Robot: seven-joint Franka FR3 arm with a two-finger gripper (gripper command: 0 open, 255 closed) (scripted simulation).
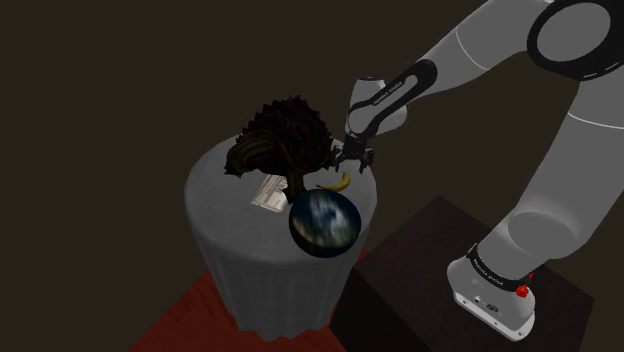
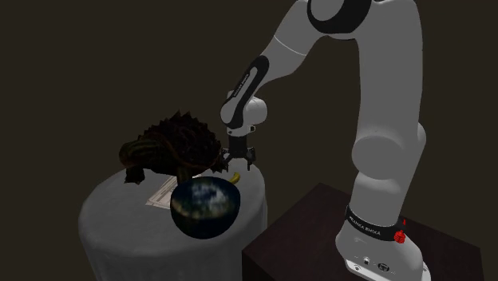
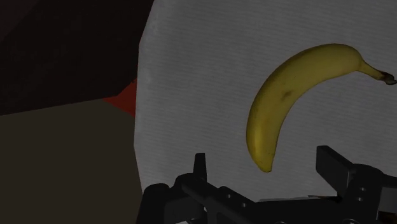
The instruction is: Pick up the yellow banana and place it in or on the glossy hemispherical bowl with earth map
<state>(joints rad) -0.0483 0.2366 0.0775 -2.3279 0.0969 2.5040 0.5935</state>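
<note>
Fingers on the all-black 2-finger gripper [image 3: 264,164] are spread, holding nothing. Curved yellow banana [image 3: 289,95] lies on the grey draped table [image 3: 191,76], shoulder view's centre; its end sits between them, long axis slanting away.

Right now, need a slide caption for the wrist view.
Open claw above a yellow banana lying on the grey table, not yet gripped.

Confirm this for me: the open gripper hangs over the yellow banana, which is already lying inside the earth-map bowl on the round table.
Not right. The banana is not inside the bowl; it lies on the bare top of the table, as the wrist view shows. The rest holds: the gripper is open and hangs over the banana, and the bowl is on the round table.
</note>
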